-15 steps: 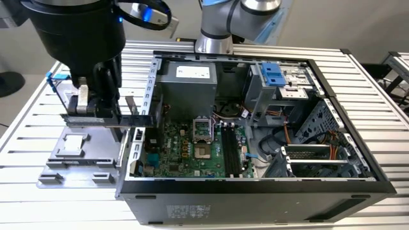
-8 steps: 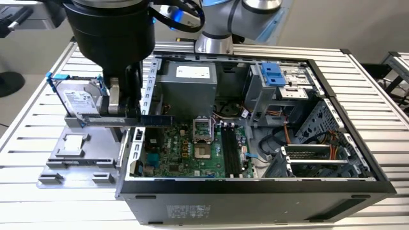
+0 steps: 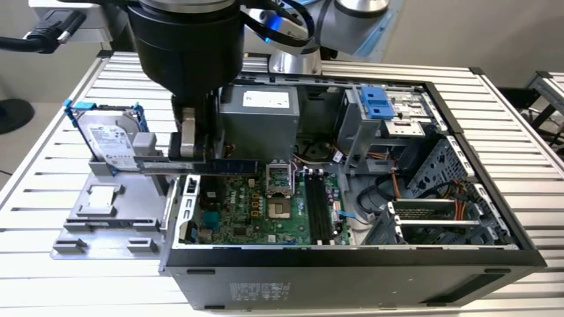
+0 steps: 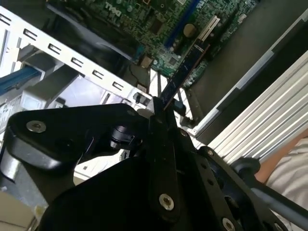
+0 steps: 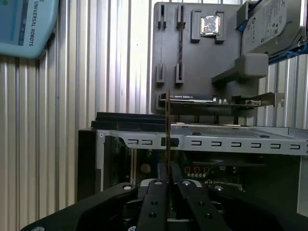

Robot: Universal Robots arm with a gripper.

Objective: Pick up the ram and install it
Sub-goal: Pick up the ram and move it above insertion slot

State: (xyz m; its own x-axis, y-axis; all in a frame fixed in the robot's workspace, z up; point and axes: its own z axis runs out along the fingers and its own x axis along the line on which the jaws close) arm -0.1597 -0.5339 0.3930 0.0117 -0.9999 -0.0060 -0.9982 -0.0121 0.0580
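Silver slats make up the table (image 3: 520,132), and a big open computer case (image 3: 352,264) lies on it with its side off. The ram (image 4: 185,72) is up in the air, pinched partway along by the claw (image 4: 159,108), which is closed tight on it. In the second wrist view the ram sticks out past the black fingers (image 4: 161,144) as a thin dark stick, pointing toward the green board (image 4: 163,24) inside the case. In the first wrist view the ram (image 5: 168,125) shows edge-on, a thin line rising from the claw (image 5: 168,168) across the case's metal wall (image 5: 216,143). In the exterior view the ram (image 3: 236,166) hangs across the case's wall at the exterior view's left, partly above the green board (image 3: 264,211). It is not in the long black slots (image 3: 317,205), which lie apart from it. Just outside that wall a grey tray (image 3: 105,231) sits near the table's edge and holds a hard drive (image 3: 110,139) in a blue frame. The black arm (image 3: 185,46) stands over the ram.
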